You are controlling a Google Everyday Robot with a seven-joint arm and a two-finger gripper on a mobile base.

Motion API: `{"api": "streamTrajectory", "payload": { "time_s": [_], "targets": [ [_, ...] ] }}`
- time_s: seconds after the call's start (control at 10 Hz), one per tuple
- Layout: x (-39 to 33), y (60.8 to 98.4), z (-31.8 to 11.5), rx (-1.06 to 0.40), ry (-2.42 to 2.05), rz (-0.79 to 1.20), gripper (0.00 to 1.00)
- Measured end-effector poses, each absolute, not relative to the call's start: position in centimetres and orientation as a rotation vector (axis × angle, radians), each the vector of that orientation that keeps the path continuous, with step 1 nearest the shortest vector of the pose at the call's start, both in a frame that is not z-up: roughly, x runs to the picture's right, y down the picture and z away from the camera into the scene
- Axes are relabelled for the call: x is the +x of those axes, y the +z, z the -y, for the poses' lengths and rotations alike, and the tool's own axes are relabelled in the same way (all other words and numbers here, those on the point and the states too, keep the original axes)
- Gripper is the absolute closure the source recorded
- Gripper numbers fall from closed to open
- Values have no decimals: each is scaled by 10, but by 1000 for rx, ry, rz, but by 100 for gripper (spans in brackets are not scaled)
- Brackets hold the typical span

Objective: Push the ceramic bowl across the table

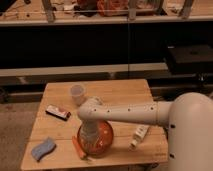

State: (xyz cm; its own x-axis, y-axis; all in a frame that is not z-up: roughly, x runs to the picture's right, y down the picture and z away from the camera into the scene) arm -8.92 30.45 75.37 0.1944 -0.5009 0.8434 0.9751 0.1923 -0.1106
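The orange-red ceramic bowl (103,140) sits near the front edge of the light-wood table (120,94), left of centre. My white arm reaches in from the right and bends down at the wrist. The gripper (89,142) hangs over the bowl's left part, down in or against it, and hides part of the rim. A slim orange carrot (78,148) lies against the bowl's left side.
A translucent white cup (77,94) stands at the back left. A dark snack bar (57,112) lies at the left, a blue sponge (43,148) at the front left corner, and a white bottle (140,135) lies right of the bowl. Dark shelving stands behind the table.
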Motion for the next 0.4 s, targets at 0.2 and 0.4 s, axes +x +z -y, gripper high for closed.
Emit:
{"api": "streamTrajectory", "payload": {
  "time_s": [0.2,0.4],
  "targets": [
    [-88,759,-302,-755,-1171,742,100],
    [-89,763,-298,-754,-1153,740,100]
  ]
}}
